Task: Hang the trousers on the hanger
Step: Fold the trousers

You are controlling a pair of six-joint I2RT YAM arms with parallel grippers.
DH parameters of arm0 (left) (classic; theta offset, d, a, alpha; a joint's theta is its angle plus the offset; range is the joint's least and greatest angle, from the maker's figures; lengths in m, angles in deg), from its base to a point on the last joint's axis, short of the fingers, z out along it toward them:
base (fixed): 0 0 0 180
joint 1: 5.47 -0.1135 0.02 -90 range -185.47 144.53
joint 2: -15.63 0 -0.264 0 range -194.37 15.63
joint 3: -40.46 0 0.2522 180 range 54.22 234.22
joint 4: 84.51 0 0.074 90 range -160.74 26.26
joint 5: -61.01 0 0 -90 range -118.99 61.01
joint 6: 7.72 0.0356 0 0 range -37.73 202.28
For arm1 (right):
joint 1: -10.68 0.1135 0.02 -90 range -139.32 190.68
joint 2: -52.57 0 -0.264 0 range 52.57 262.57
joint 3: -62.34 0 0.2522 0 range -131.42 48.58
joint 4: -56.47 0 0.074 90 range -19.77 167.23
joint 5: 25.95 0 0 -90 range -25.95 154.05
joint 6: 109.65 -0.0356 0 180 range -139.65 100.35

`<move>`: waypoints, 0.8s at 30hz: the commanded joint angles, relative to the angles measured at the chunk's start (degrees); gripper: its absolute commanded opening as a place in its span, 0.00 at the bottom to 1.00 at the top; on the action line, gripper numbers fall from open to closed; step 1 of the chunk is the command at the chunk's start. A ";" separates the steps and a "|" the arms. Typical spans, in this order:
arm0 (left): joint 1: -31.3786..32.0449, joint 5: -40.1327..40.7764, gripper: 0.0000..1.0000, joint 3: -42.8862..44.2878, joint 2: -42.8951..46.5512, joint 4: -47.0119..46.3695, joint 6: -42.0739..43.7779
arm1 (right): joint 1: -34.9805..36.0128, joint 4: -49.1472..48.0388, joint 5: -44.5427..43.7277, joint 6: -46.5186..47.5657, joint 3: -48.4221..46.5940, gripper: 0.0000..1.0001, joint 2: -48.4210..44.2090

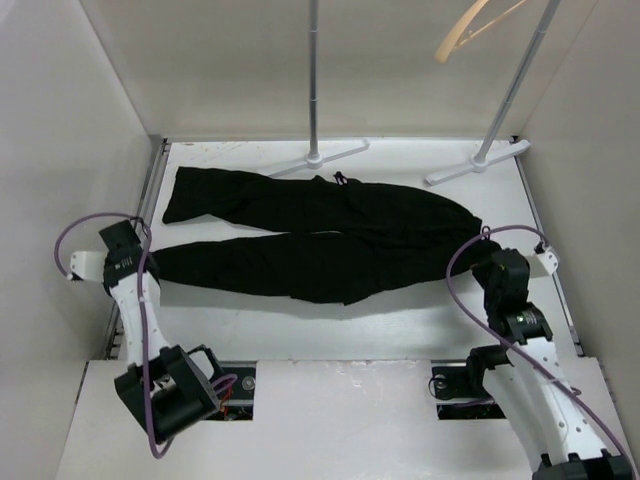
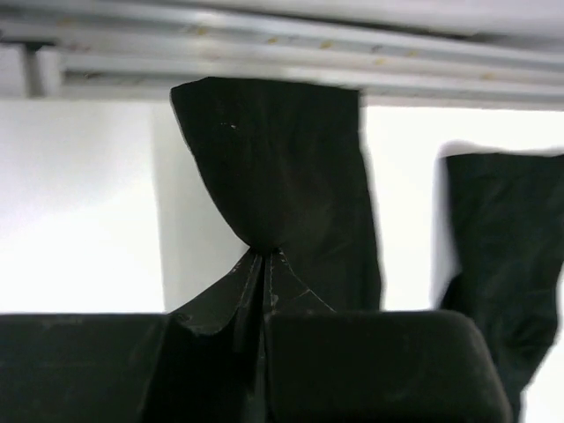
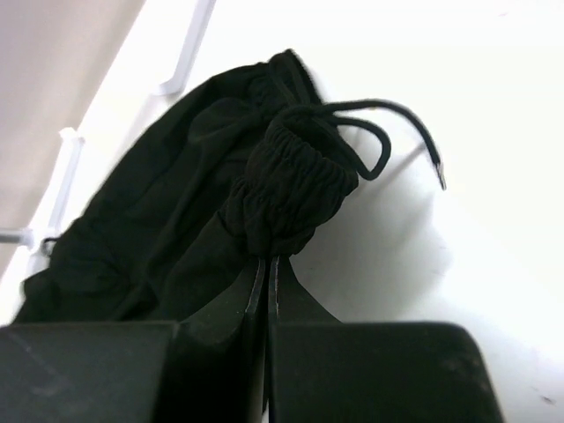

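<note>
**Garment.** A pair of plain black soft-fabric trousers (image 1: 320, 240) is found laid flat across the middle of the white table (image 1: 400, 335). The waist is turned toward the right edge and both legs are stretched toward the left edge.

**Hanger.** The slim curved hanger of pale tan wood (image 1: 468, 30) is seen hung high on the white metal rack (image 1: 313, 90) over the far right corner. It is bare and well apart from the garment.

**Left gripper** (image 2: 264, 264). It is set at the cuff of the near leg, by the left edge. Its jaws are pressed together on a pinch of black cloth.

**Right gripper** (image 3: 267, 264). It is set at the waist, by the right edge. Its jaws are likewise pressed together, pinching the gathered elastic waistband (image 3: 291, 189). A black drawstring (image 3: 388, 132) hangs loose in the air beside it.

**Step in hand.** This is judged to be the securing of both ends of the garment, the bulk of which rests on the table.

**Next move.** A joint lift with the cloth kept taut is judged to be called for. Carriage toward the far side would then be needed, so that the near leg can be folded over the far leg. Slip of the thin cuff pinch is to be watched.
</note>
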 commanded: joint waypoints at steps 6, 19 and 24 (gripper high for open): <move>7.24 7.31 0.00 28.00 -16.25 2.44 0.08 | -8.36 -5.19 0.22 2.22 -14.29 0.00 16.44; 17.62 9.60 0.00 66.22 -51.75 4.81 4.65 | -11.97 -9.94 2.33 3.80 -36.35 0.00 47.74; 19.03 10.57 0.00 83.98 -67.65 9.64 6.76 | -13.55 -10.65 3.21 5.65 -44.96 0.01 58.90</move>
